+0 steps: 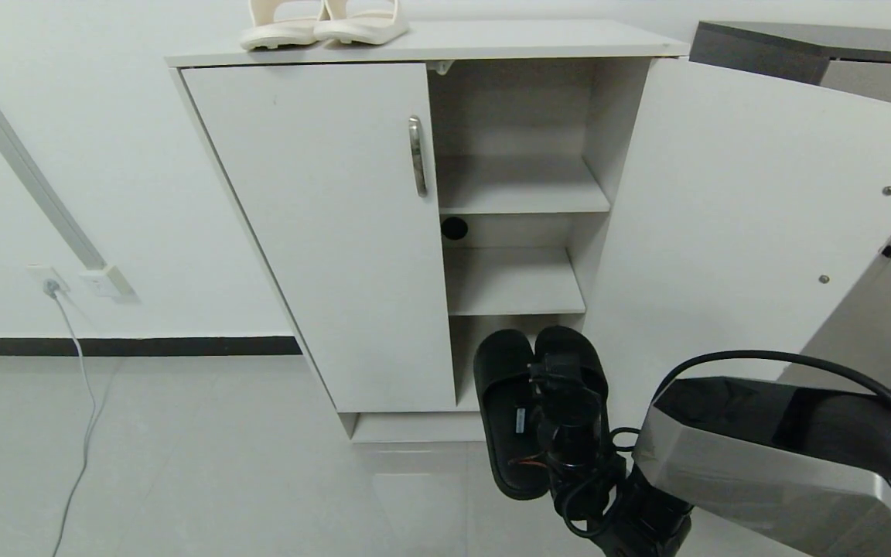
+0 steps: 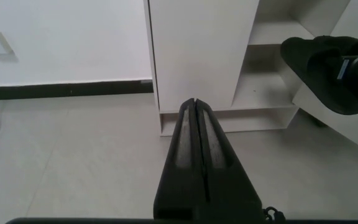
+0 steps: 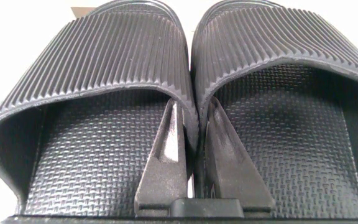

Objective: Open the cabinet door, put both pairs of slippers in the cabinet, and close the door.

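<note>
I can read no text, number or sign anywhere from my station. The only printed thing I can make out is a small pale label (image 1: 519, 422) on the insole of one of the pair of black ribbed rubber slippers (image 1: 503, 402) in the head view. Its print is too small for me to tell a single character.
</note>
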{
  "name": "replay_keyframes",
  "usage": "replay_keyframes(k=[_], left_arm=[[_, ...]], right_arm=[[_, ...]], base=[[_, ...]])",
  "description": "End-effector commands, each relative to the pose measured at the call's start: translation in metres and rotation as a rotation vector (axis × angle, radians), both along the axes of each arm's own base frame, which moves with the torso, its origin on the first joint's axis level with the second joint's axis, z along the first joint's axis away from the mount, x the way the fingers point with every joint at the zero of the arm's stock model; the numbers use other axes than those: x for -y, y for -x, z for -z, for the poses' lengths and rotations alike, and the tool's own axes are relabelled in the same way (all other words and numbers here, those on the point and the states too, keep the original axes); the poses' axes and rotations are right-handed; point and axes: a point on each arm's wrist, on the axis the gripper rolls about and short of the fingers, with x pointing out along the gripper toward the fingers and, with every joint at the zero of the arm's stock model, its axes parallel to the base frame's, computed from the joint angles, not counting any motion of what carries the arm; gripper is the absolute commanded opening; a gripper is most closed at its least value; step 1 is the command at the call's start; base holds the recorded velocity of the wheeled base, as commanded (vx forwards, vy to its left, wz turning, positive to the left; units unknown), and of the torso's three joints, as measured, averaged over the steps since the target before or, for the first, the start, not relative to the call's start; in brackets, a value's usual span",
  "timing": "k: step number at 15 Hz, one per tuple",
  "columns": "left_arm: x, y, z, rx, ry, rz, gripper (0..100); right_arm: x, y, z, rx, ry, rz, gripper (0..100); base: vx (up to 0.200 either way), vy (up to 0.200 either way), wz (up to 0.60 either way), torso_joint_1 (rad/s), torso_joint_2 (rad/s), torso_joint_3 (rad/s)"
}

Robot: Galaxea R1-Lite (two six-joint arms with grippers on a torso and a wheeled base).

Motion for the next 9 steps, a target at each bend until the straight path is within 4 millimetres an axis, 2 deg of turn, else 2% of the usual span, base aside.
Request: replay_keyframes(k=[1,9], left_arm=[[0.0000,-0.0001,0.0001,-0.002,0.000,-0.001,0],[0.0000,-0.0001,-0.0001,-0.001,0.000,-0.001,0]], right_arm=[[0.0003,-0.0003,-0.0001,0.001,0.000,0.002,0],[0.0010,-0.0006,0.0010,-0.002,0.005,0.005,0]], base=[[0.200,0.000,0.00,-0.007,0.00,-0.002],[0.200,0.000,0.00,0.004,0.00,0.003]])
